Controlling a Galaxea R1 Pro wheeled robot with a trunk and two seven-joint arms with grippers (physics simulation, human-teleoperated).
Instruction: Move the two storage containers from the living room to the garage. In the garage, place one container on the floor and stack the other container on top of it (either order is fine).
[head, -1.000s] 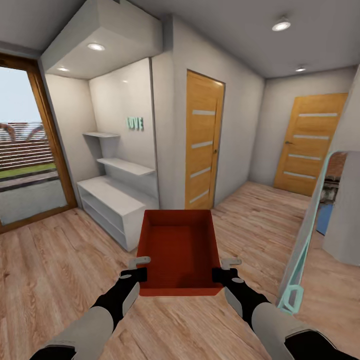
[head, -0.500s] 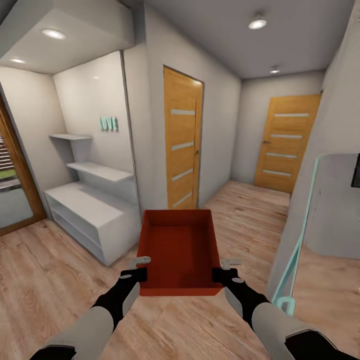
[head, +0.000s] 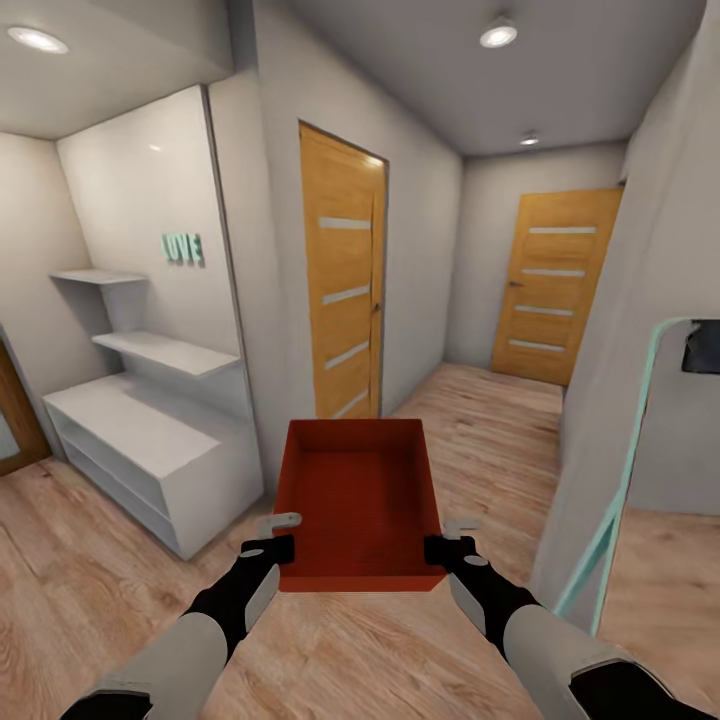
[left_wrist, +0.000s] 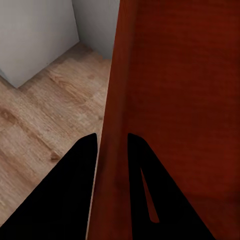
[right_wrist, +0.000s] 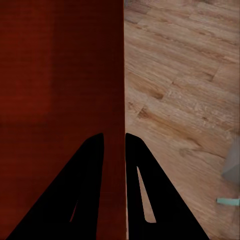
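I'm mid-carry. One storage container (head: 360, 505) sits straight ahead at 12 o'clock, held level over the wood-plank floor (head: 90, 560), open top up, nothing inside that I can see. Left gripper (head: 268, 535) pinches the container's left wall, right gripper (head: 455, 538) pinches the right wall. Both wrist views confirm it: the left gripper's fingers (left_wrist: 82, 165) straddle the thin red wall, one inside and one outside, and the right gripper's fingers (right_wrist: 92, 160) do the same on the other side.

What changed: the whole head view has slid compared with a second ago, so that's me turning and rolling, not the room moving. The glass door that filled 9 o'clock is almost gone; the white shelf unit (head: 150, 450) and the "LOVE" sign (head: 184, 248) have drifted toward 9–10 o'clock. The near wooden door (head: 343, 290) now sits around 12 o'clock, the far wooden door (head: 552, 285) at 1 o'clock down the hallway. A mint-framed panel (head: 625, 490) stands close at 3 o'clock. The container has kept its place between the grippers throughout, so the grip looks stable.

My read: I'm leaving the living room, heading into the hallway. Garage not reached, nothing placed or stacked yet. Watch clearance with the wall corner and that panel on my right.
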